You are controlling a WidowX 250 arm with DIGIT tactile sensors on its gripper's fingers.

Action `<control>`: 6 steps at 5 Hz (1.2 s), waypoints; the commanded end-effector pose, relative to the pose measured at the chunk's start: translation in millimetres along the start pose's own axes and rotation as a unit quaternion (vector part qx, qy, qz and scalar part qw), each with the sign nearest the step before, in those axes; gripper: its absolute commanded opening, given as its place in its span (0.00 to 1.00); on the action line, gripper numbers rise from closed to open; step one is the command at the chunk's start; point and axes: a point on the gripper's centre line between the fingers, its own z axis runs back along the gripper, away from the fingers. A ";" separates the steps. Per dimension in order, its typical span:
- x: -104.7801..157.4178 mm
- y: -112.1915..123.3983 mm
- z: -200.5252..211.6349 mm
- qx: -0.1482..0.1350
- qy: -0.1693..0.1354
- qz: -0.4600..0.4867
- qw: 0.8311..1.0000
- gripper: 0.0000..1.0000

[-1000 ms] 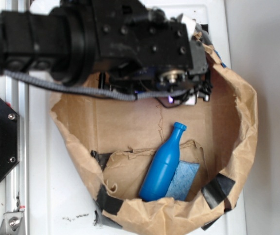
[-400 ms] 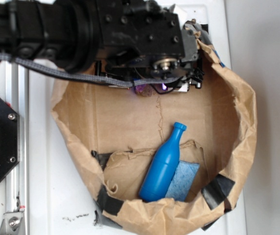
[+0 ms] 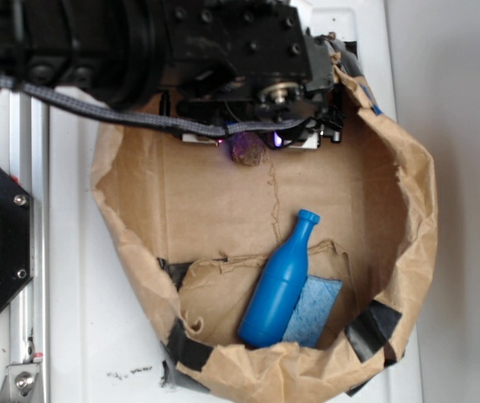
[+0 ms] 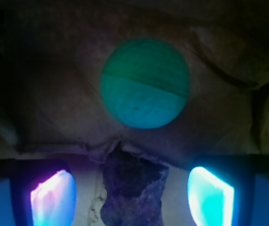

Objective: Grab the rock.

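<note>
The pincer (image 4: 132, 197) stands wide open over the paper bag (image 3: 408, 210), its glowing fingers (image 4: 52, 200) flanking the rock (image 4: 132, 190) without touching, a green ball (image 4: 145, 83) lying just beyond.

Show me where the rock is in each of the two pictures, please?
Exterior view: the rock peeks out just below the black arm, near the top of the brown paper bag.
Wrist view: the rock sits bottom centre, between the hand's two glowing fingers, with a green ball beyond it.
Shared landmark: the bag's brown paper floor under the rock.
</note>
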 end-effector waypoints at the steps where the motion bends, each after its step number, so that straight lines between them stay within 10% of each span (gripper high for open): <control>1: 2.2 -0.7 1.1 -0.013 -0.019 0.000 1.000 1.00; 2: -3.0 1.9 -12.3 0.003 -0.016 -0.003 1.000 1.00; 3: -7.5 2.8 -18.4 0.005 -0.020 0.004 1.000 0.00; 6: -6.4 2.1 -9.1 -0.011 -0.012 -0.009 1.000 0.00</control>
